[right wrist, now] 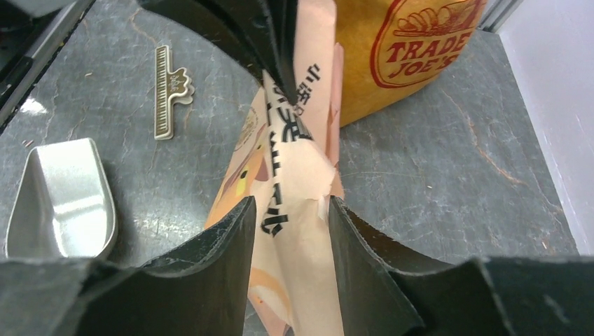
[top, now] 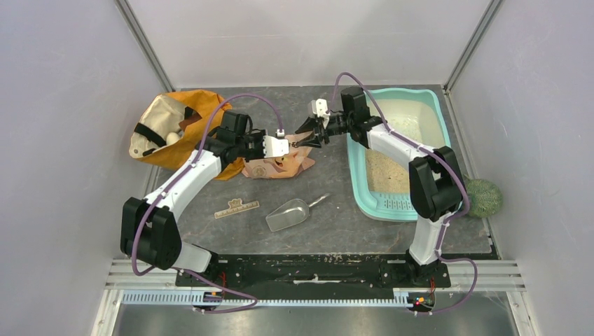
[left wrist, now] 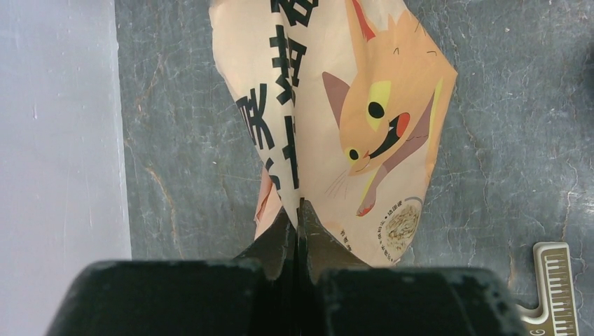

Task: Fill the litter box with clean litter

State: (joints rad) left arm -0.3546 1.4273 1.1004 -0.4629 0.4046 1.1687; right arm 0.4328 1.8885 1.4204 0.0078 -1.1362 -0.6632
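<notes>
Pouch (left wrist: 364, 105) pinched by left claw (left wrist: 301, 210); litter box (top: 396, 206) behind right claw (right wrist: 287, 210).
Right claw gapes astride the pouch top; only the overhead view shows the box.

The litter pouch (left wrist: 336, 105) is seen as creased matt paper, the scoop (right wrist: 63, 199) as shiny metal, the litter box (top: 392, 205) as smooth plastic.

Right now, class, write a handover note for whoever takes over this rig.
Left gripper: shut on the pouch top.
Right gripper: jaws apart around the pouch top, not clamped.
Pouch sits between the arms, left of the litter box.
Done: some litter lies in the box.
Left: open the pouch, pour more in.
</notes>
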